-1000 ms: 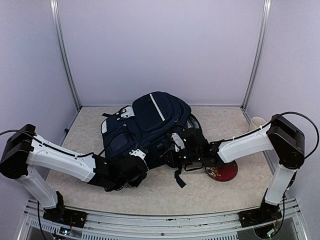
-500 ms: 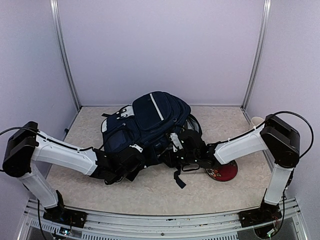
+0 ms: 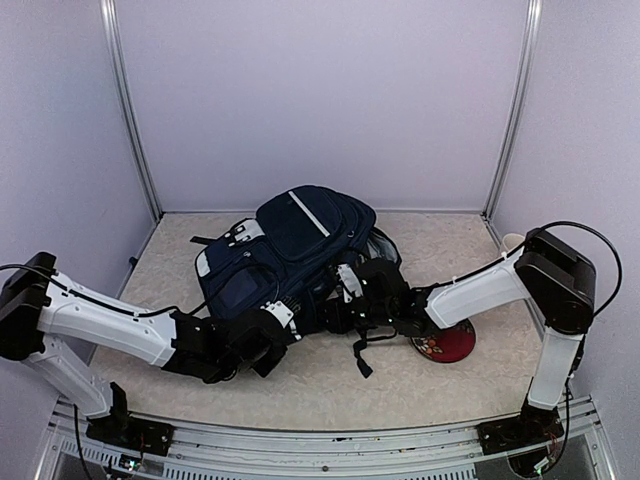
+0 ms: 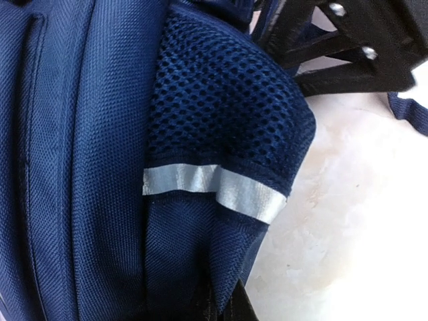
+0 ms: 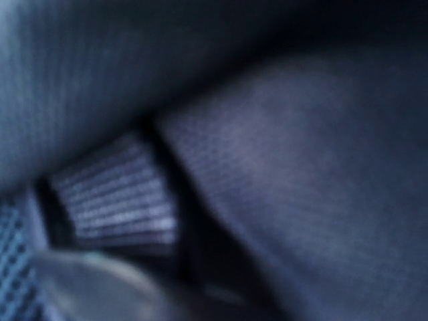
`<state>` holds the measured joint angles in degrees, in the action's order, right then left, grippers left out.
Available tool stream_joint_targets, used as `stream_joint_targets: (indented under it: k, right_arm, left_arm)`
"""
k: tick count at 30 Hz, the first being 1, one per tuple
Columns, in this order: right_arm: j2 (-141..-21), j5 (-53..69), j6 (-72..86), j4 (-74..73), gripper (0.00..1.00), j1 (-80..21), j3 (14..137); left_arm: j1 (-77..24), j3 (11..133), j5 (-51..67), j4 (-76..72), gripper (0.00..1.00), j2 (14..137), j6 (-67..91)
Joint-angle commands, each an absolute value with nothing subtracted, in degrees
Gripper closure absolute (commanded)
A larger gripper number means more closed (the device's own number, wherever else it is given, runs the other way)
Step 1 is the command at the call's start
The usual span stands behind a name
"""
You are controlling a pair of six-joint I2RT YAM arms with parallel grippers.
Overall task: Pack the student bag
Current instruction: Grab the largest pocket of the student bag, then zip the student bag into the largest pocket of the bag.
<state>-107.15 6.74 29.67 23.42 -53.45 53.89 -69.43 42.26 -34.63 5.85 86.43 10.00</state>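
Bag pos: student bag (image 3: 290,250) lies mid table (image 3: 300,390), white patch end to my L, black strap (image 3: 358,355) trailing toward the near edge.
Nearby: red dish (image 3: 450,345) flat on the table, partly under my R forearm; white cup (image 3: 514,243) at the far R wall, well apart from the bag.
L arm: stretched low across the table to the bag's near edge.
L gripper (image 3: 272,322): closed right down, pinching navy fabric below the mesh pocket (image 4: 214,100) and silver strip (image 4: 214,187).
R arm: reaching in low from the R.
R gripper (image 3: 340,312): buried against the bag's R side; wrist cam only blurred cloth, it is partly open and closing, can't tell what it grips.
Contents: bag interior not visible.
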Motion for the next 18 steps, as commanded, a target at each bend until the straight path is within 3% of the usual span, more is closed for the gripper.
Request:
stream_joint_targets:
  k: [1, 3, 6, 14, 18]
  right_arm:
    - [-109.1, 0.6, 31.6, 21.8, 0.73, -54.3, 56.6]
    - [-108.9, -5.1, 33.2, 16.7, 0.88, -54.1, 56.9]
    - [-106.1, -11.6, 34.2, 12.7, 0.96, -53.6, 55.0]
    - [-93.4, -17.0, 33.2, 7.4, 0.94, -47.5, 46.7]
    - [-89.0, -11.4, 27.0, 8.9, 0.86, -46.6, 44.4]
  left_arm:
    - [-72.3, 45.9, -29.1, 0.3, 1.0, 86.8, 9.4]
    - [-72.2, 46.2, -29.8, 0.9, 1.0, 86.8, 9.8]
    - [-71.1, 45.7, -30.7, 2.8, 1.0, 86.4, 10.7]
    - [-69.9, 42.9, -30.3, 3.6, 1.0, 83.7, 11.9]
    - [-69.9, 43.1, -30.1, 3.4, 1.0, 83.7, 11.4]
